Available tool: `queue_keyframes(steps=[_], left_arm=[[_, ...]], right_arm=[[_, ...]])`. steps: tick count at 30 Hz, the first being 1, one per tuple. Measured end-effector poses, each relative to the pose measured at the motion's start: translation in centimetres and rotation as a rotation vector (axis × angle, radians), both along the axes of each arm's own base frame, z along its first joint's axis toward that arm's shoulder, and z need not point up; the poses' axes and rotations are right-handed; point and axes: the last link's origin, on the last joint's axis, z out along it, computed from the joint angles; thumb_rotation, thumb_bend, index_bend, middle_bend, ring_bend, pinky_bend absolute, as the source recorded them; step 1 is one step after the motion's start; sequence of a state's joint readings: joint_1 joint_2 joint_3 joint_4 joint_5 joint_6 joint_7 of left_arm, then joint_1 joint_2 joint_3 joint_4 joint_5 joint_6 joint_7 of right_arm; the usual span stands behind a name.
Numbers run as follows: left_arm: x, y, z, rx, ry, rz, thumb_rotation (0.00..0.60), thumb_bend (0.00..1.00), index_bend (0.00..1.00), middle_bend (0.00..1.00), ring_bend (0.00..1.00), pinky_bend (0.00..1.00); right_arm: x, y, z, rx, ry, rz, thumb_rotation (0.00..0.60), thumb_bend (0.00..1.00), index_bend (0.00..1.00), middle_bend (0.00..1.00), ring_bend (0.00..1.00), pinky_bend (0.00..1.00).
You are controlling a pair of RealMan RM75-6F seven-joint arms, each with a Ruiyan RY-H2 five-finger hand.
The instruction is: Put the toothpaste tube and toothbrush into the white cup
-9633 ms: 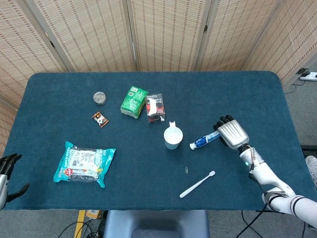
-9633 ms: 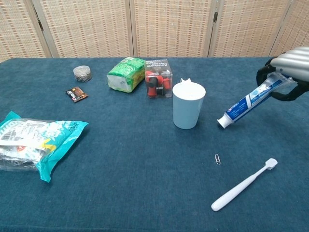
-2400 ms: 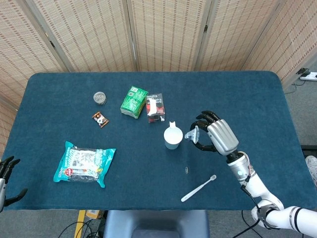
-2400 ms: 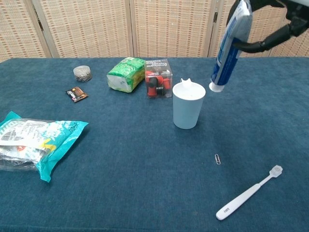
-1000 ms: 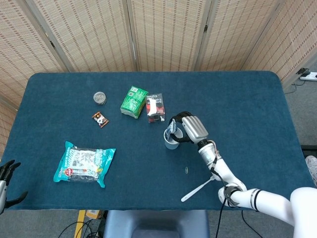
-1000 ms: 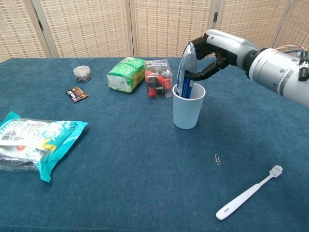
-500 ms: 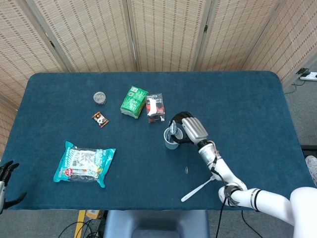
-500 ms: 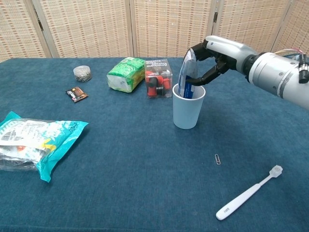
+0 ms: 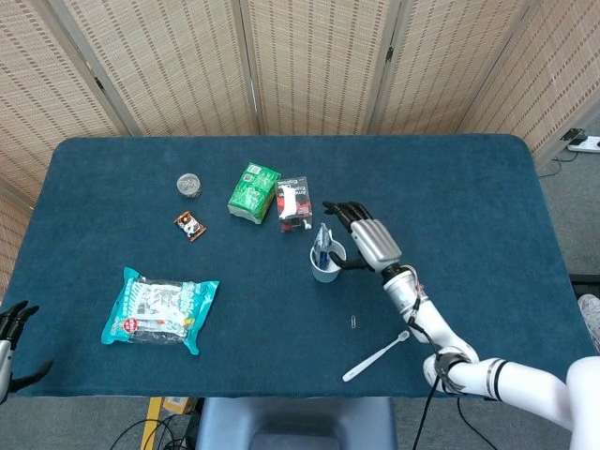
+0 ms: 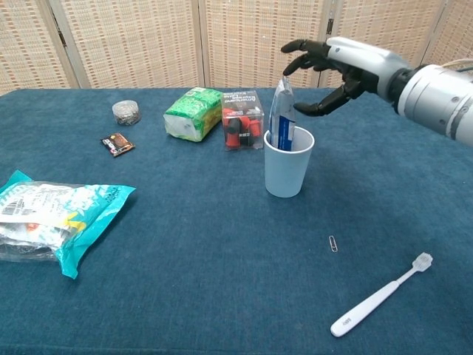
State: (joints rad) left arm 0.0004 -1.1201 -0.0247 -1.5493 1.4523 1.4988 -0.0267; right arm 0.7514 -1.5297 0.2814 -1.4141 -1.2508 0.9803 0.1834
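Toothpaste tube (image 10: 281, 112) stands upright in the white cup (image 10: 288, 171) — white toothbrush (image 10: 379, 295) lies apart on the cloth

blue table (image 9: 469, 178), white cup (image 10: 288, 171), toothbrush (image 10: 378, 294), snack bag (image 10: 52, 214)

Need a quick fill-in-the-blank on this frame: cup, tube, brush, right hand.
The toothpaste tube stands inside the white ____.
The right hand is open and holds ____.
The toothbrush lies on the ____, outside the cup.
A small ____ lies on the cloth between the cup and the toothbrush.

Missing words: cup; nothing; table; paperclip
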Motion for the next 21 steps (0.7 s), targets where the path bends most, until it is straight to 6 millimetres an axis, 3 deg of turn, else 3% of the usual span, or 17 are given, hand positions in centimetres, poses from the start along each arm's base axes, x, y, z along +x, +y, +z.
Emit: queue_keyframes(steps=[6, 10, 17, 21], left_arm=[[0.5, 0.3, 0.0, -0.002, 0.000, -0.018, 0.600, 0.25, 0.18, 0.12, 0.14, 0.20], [0.9, 0.5, -0.1, -0.007, 0.005, -0.028, 0.600, 0.25, 0.18, 0.12, 0.14, 0.20], [1.4, 0.9, -0.4, -0.016, 0.008, -0.038, 0.600, 0.25, 0.18, 0.12, 0.14, 0.20], [1.7, 1.0, -0.4, -0.018, 0.010, -0.041, 0.600, 0.25, 0.18, 0.12, 0.14, 0.20]], right_arm=[[-0.6, 1.1, 3.5, -0.110, -0.051, 0.038, 0.600, 0.26, 0.04, 0.21, 0.07, 0.06], [-1.4, 2.5, 5.9, -0.196, -0.038, 0.094, 0.600, 0.26, 0.25, 0.30, 0.11, 0.07], [-4.1, 6.7, 7.5, -0.223, 0.057, 0.183, 0.600, 0.26, 0.41, 0.40, 0.26, 0.35], [-5.4, 9.1, 7.4, -0.173, 0.113, 0.228, 0.600, 0.26, 0.48, 0.47, 0.36, 0.45]])
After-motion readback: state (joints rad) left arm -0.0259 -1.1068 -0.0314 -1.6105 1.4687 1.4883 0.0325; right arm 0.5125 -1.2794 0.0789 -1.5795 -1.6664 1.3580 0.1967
